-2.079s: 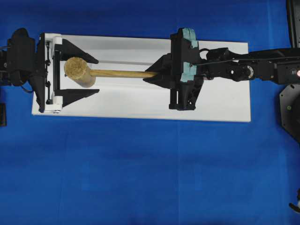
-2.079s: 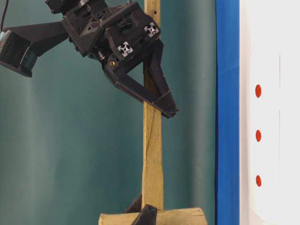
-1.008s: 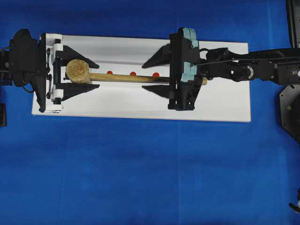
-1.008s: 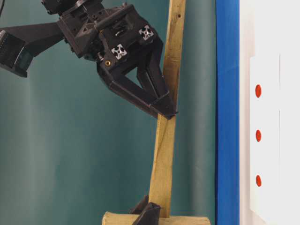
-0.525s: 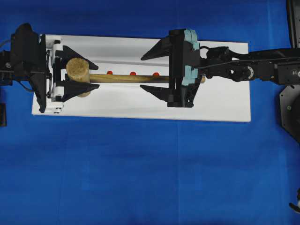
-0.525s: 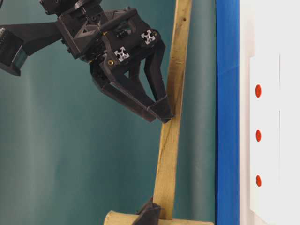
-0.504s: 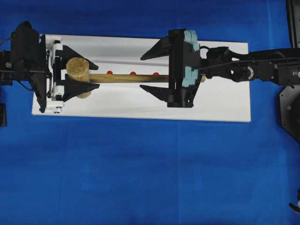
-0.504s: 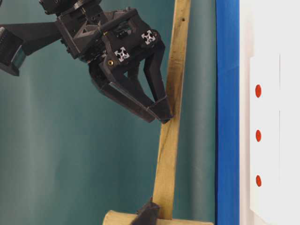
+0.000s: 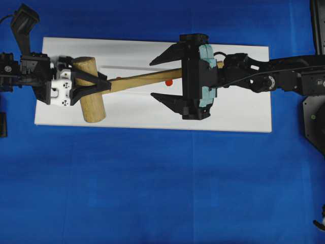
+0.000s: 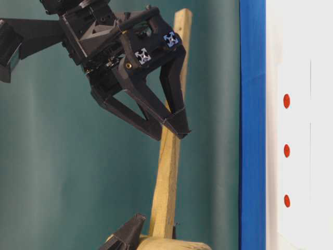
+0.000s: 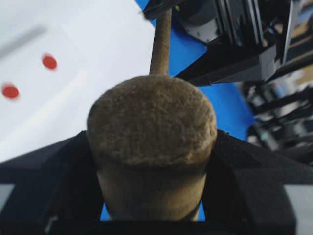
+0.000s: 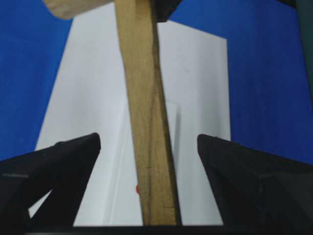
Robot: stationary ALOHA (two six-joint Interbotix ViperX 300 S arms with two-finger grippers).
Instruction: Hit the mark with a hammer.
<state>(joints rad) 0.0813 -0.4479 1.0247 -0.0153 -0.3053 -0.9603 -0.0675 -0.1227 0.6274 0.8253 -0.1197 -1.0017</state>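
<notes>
— So where does the hammer [image 9: 109, 87] sit?

— At the left of the overhead view, over the white board [image 9: 244, 109] that lies on the blue counter [image 9: 162, 188]. Its cylindrical head points toward the lower edge of the frame, and the long flat handle slants up and to the right, across the board's middle.

— Who holds it?

— The left gripper [image 9: 99, 84]. Its jaws pinch the hammer right where head meets handle; in the left wrist view the rough end face of the head [image 11: 152, 120] fills the centre, with a black finger pressed against each side.

— And the right gripper [image 9: 161, 79]?

— Its jaws are spread wide, one finger above the handle and one below, neither touching the wood. The right wrist view shows the handle [image 12: 146, 122] running up the middle of the frame, well clear of the two dark fingers at the lower corners.

— Any marks showing?

— One red dot [image 9: 168, 82] peeks out just below the handle in the overhead view. The table-level view shows three red dots in a column at the right edge, the middle one [image 10: 286, 150] among them, apart from the tilted handle.
</notes>
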